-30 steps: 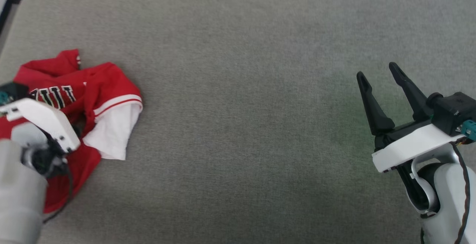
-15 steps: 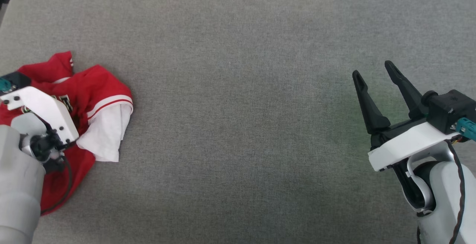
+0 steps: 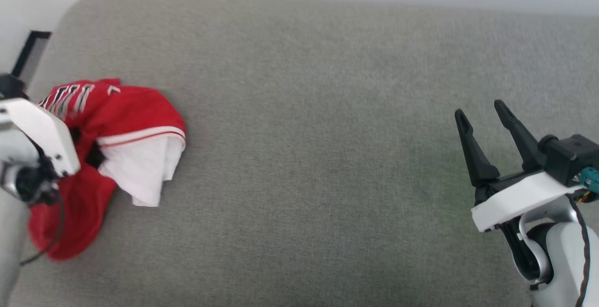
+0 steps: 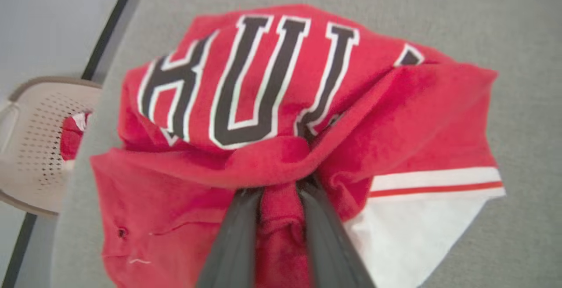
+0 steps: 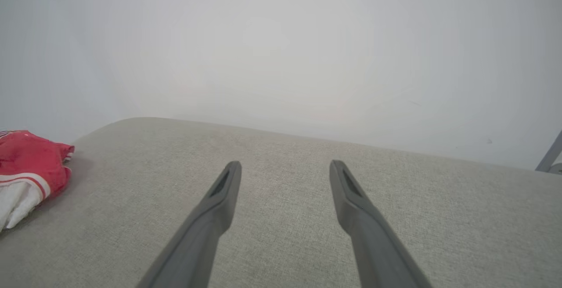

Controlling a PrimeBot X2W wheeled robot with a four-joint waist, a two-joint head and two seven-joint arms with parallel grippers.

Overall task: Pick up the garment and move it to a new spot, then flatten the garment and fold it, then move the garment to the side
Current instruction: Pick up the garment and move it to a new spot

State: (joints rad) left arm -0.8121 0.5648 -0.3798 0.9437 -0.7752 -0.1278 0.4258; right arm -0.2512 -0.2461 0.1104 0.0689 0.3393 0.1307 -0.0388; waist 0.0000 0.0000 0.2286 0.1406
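Note:
The garment (image 3: pixel 135 113) is a red jersey with a white sleeve end and black-and-white lettering, bunched at the far left of the grey surface. In the left wrist view my left gripper (image 4: pixel 281 185) is shut on a fold of the garment (image 4: pixel 272 103), with red cloth pinched between the two dark fingers just below the lettering. In the head view the white wrist housing hides those fingers. My right gripper (image 3: pixel 480 108) hovers open at the far right, well away from the cloth. The right wrist view shows the same gripper (image 5: pixel 285 163) open and empty, with the garment (image 5: pixel 26 156) at the left edge.
The grey padded surface (image 3: pixel 318 157) stretches wide between the two arms, with a white wall behind it. Past its left edge runs a black strip (image 4: pixel 112 29). Beside that strip stands a pale perforated basket (image 4: pixel 35 147) holding a small red cloth lump (image 4: pixel 72 130).
The left gripper has closed from open onto a fold of the garment, which has bunched up with its lettering raised. The head camera has tilted, showing the wall. The right gripper stays open.

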